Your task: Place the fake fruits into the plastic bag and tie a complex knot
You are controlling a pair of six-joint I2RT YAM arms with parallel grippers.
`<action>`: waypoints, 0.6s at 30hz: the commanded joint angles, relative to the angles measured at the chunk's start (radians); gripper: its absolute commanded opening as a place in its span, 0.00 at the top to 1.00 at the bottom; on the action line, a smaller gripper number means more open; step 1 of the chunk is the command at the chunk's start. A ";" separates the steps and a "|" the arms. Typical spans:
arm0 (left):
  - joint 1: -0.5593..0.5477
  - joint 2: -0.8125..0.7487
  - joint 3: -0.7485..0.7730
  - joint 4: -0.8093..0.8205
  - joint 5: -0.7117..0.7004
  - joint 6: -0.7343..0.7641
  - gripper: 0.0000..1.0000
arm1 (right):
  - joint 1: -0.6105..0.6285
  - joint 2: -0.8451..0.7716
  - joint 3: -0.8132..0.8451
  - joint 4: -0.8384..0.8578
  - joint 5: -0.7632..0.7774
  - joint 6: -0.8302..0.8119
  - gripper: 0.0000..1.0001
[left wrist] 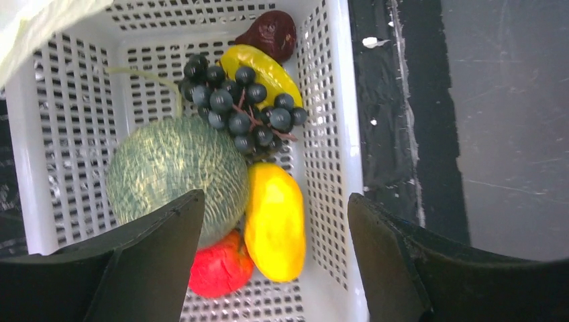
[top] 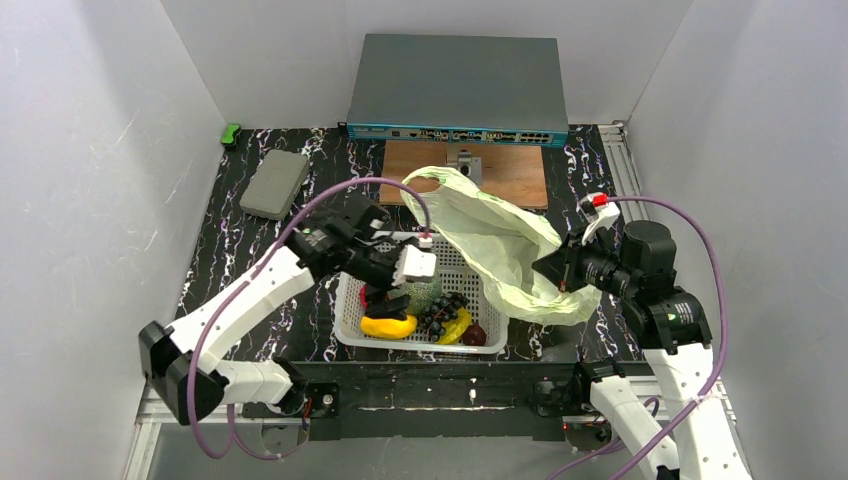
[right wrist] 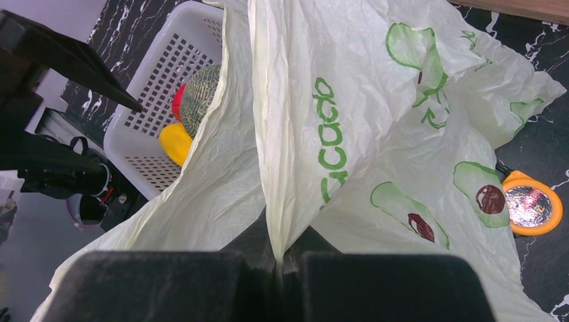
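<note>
black marbled table, white walls around. my right gripper is clamped on a fold of the plastic bag, holding it up beside the white basket. my left gripper hangs spread and empty just above the fake fruits. i judge nothing is bagged yet: melon, mango, red fruit, grapes, banana and plum all lie in the basket, and no knot is begun. my left arm reaches forward with the wrist bent down, and my right arm angles inward.

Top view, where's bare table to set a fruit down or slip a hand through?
Bare table lies between the grey block and the wooden board, and again left of the left arm. Crowded: the white basket is full of fruit, and the plastic bag hangs over its right side.
</note>
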 commanded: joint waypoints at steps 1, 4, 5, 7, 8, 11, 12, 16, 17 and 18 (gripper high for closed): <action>-0.102 0.059 -0.011 0.121 -0.101 0.048 0.24 | -0.010 0.011 0.026 0.052 -0.026 0.022 0.99; -0.170 0.089 -0.037 0.210 -0.138 0.036 0.25 | -0.013 0.012 0.025 0.052 -0.024 0.025 0.99; -0.190 0.101 -0.044 0.241 -0.152 0.032 0.25 | -0.014 0.012 0.024 0.053 -0.025 0.028 0.99; -0.226 0.131 -0.048 0.288 -0.177 0.039 0.25 | -0.016 0.015 0.024 0.054 -0.030 0.032 0.99; -0.240 0.153 -0.045 0.298 -0.189 0.047 0.25 | -0.017 0.016 0.023 0.057 -0.030 0.034 0.99; -0.269 0.235 -0.030 0.324 -0.219 0.072 0.25 | -0.018 0.024 0.023 0.066 -0.032 0.041 0.99; -0.275 0.249 -0.029 0.333 -0.230 0.079 0.25 | -0.018 0.024 0.022 0.069 -0.032 0.042 0.99; -0.286 0.327 -0.032 0.369 -0.284 0.098 0.24 | -0.019 0.026 0.021 0.073 -0.035 0.051 0.99; -0.286 0.343 -0.035 0.370 -0.299 0.106 0.25 | -0.019 0.025 0.021 0.071 -0.033 0.051 0.99; -0.286 0.356 -0.038 0.370 -0.316 0.114 0.25 | -0.021 0.023 0.021 0.071 -0.033 0.052 0.99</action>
